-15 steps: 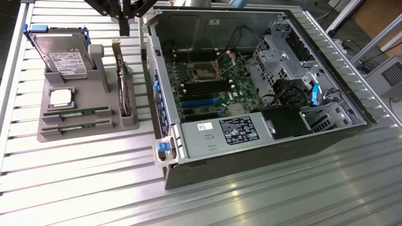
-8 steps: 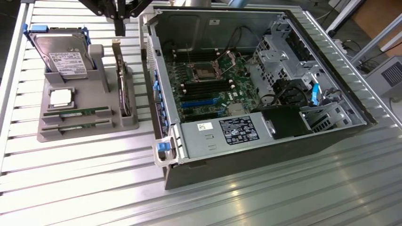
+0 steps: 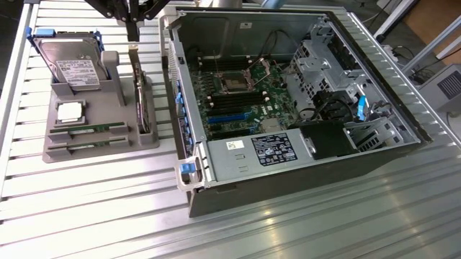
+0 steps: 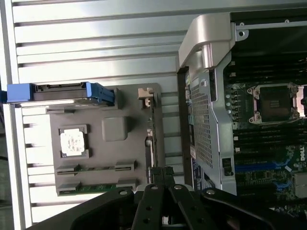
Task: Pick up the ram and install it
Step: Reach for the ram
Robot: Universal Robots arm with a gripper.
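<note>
Two ram sticks (image 3: 88,128) in holder (image 3: 97,153), closed hand (image 3: 133,36) above, drive label (image 3: 75,70) unreadable

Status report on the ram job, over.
Gripper shut, empty, above the gray holder. Ram sticks lying in holder slots, untouched. Expansion card stands upright nearest the gripper.

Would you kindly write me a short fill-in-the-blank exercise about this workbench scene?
1. The gray holder carries ____ ram sticks.
2. The gripper hangs above the holder with its fingers ____.
3. The open computer case lies on the exterior view's ____ of the holder.
Missing words: two; shut; right.
</note>
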